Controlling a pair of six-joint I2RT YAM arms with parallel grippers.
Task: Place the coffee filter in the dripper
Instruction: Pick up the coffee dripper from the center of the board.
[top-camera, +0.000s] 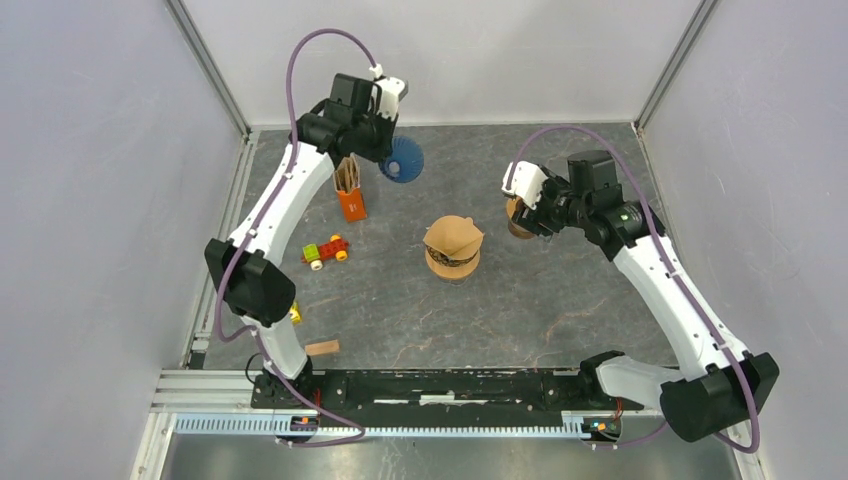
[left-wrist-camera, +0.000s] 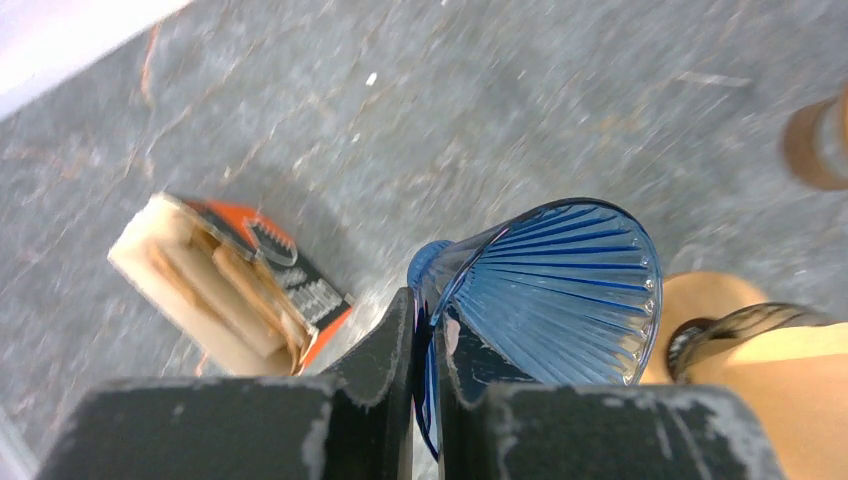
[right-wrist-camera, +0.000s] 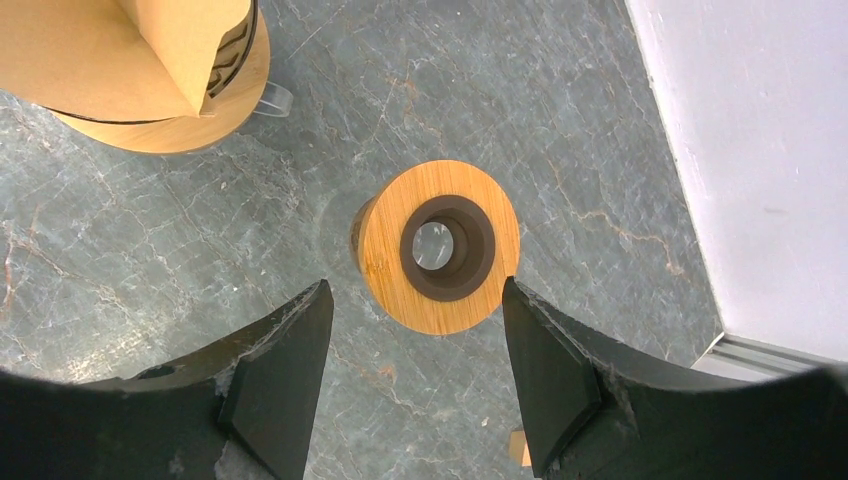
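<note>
A blue ribbed cone dripper (top-camera: 403, 160) (left-wrist-camera: 570, 290) is tilted in the air above the back of the table. My left gripper (top-camera: 384, 148) (left-wrist-camera: 428, 310) is shut on its rim, one finger inside the cone and one outside. A brown paper coffee filter (top-camera: 453, 236) (right-wrist-camera: 110, 55) lies on top of a wooden-collared vessel at the table's middle. My right gripper (top-camera: 521, 208) (right-wrist-camera: 415, 290) is open, hanging above a round wooden ring with a dark centre (top-camera: 516, 225) (right-wrist-camera: 440, 245), with nothing between its fingers.
An orange box of brown paper filters (top-camera: 350, 192) (left-wrist-camera: 225, 285) stands just left of the dripper. A small toy car (top-camera: 326, 251) and a wooden block (top-camera: 322, 347) lie at the left. Walls enclose the table at back and sides.
</note>
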